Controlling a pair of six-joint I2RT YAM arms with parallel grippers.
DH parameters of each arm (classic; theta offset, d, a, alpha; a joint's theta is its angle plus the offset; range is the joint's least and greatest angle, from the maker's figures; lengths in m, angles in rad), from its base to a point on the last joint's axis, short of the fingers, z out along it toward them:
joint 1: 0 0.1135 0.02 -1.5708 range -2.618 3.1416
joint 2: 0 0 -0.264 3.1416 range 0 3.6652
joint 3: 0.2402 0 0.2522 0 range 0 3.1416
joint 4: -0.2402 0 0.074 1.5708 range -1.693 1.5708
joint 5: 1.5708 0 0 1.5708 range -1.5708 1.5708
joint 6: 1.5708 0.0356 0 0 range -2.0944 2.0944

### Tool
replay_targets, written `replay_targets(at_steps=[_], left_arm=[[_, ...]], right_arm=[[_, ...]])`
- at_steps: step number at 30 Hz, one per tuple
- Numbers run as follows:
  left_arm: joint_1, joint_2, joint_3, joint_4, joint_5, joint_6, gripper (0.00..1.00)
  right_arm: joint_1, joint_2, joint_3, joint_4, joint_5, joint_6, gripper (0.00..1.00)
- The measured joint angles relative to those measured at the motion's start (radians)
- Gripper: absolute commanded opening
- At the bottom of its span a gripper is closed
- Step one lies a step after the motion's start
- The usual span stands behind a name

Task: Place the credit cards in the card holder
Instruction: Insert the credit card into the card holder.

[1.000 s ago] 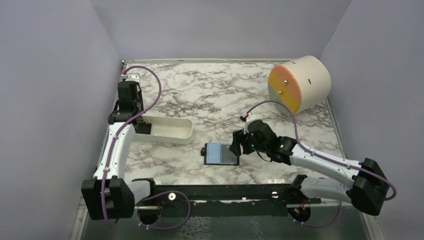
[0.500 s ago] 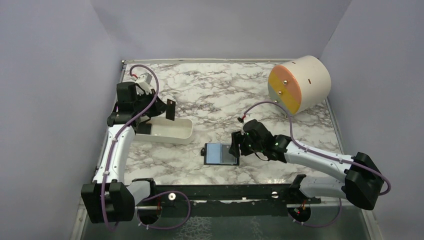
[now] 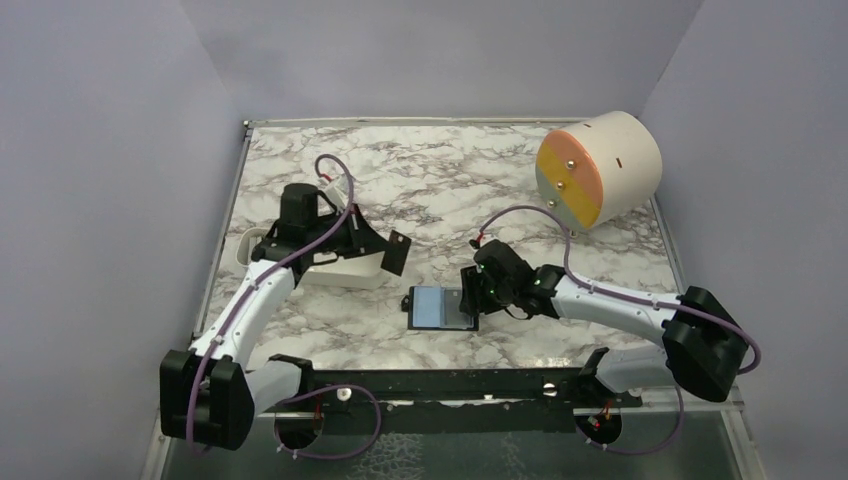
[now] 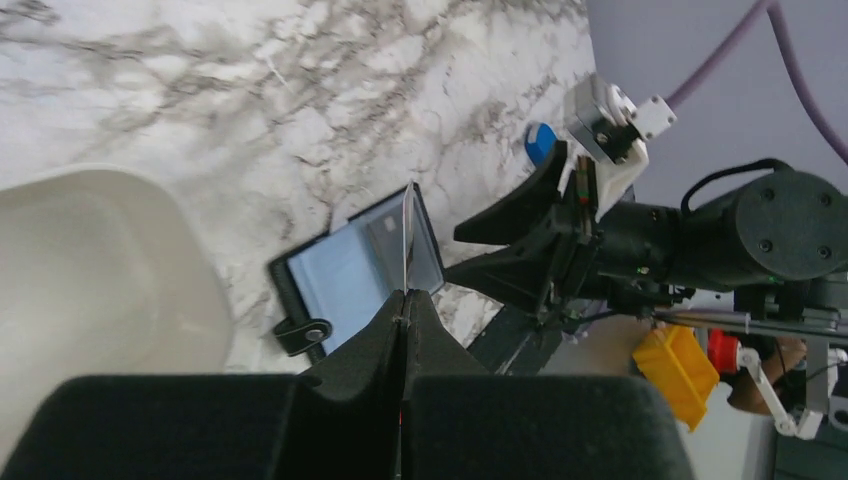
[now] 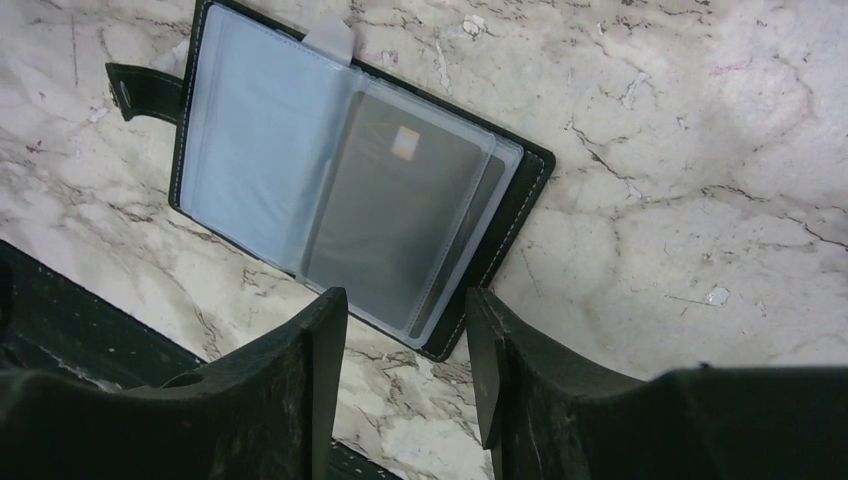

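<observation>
Beyond the holder's [image 3: 438,308] left end, the left gripper [image 3: 380,247] clamps one dark card [image 3: 398,253] on edge; at its right end the right gripper [image 5: 405,312] stands part-open.

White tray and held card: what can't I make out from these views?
White tray inside: left arm covers it in top view, left wrist view crops it.
Credit card in left gripper: edge-on in left wrist view, tiny from top.
Card holder right edge: under right gripper in top view.
</observation>
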Motion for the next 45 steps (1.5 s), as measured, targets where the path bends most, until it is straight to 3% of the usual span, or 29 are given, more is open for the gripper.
replay_targets(at_steps=[4,16,25,36,45], left_arm=[[-0.126,-0.003,-0.036,0.052,-0.023,-0.062,0.0],[-0.332,-0.037,-0.174,0.188,-0.183,-0.224,0.0],[-0.413,-0.044,-0.229,0.253,-0.276,-0.265,0.0],[-0.501,0.052,-0.23,0.285,-0.339,-0.288,0.0],[-0.537,0.108,-0.275,0.321,-0.396,-0.328,0.0]], right_arm=[[0.0,0.028,0.023,0.0,-0.001,0.006,0.46],[0.0,0.128,0.082,0.0,0.007,0.013,0.46],[0.0,0.184,0.082,0.011,0.029,0.019,0.44],[-0.002,0.162,0.032,0.06,0.066,0.035,0.32],[-0.003,0.133,-0.008,0.1,0.071,0.054,0.31]])
